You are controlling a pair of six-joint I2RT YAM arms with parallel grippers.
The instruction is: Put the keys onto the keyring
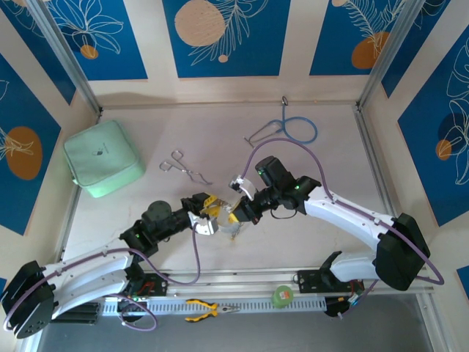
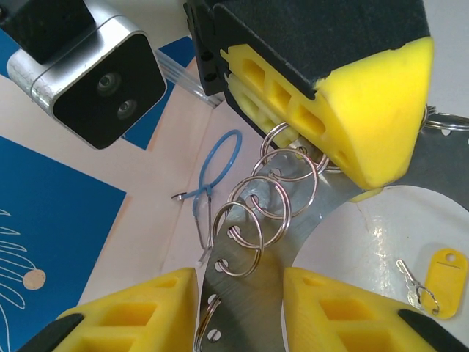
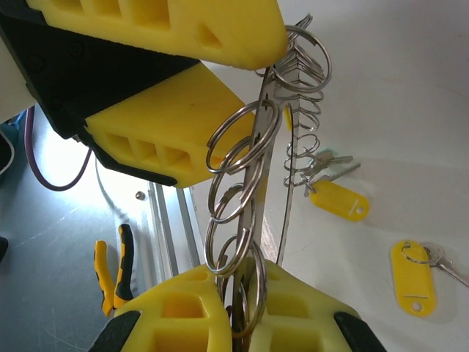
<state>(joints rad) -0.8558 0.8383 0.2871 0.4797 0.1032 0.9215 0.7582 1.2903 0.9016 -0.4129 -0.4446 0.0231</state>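
Observation:
The keyring (image 1: 224, 218) is a flat silvery band fringed with small split rings, held in the air between both arms. In the left wrist view its band (image 2: 256, 293) runs between the fingers of my left gripper (image 2: 240, 293), and both yellow pads stand open around it. My right gripper (image 3: 253, 315) is shut on the band's other end, with several split rings (image 3: 234, 198) bunched at its pads. Keys with yellow tags lie on the table below: one (image 2: 445, 282) in the left wrist view, two (image 3: 338, 199) (image 3: 412, 277) in the right wrist view.
A mint-green pouch (image 1: 102, 158) sits at the left. Silver forceps (image 1: 183, 169) lie behind the grippers, and a blue stethoscope (image 1: 289, 130) lies near the back wall. Yellow-handled pliers (image 1: 209, 310) and a green tape roll (image 1: 282, 295) rest on the front rail.

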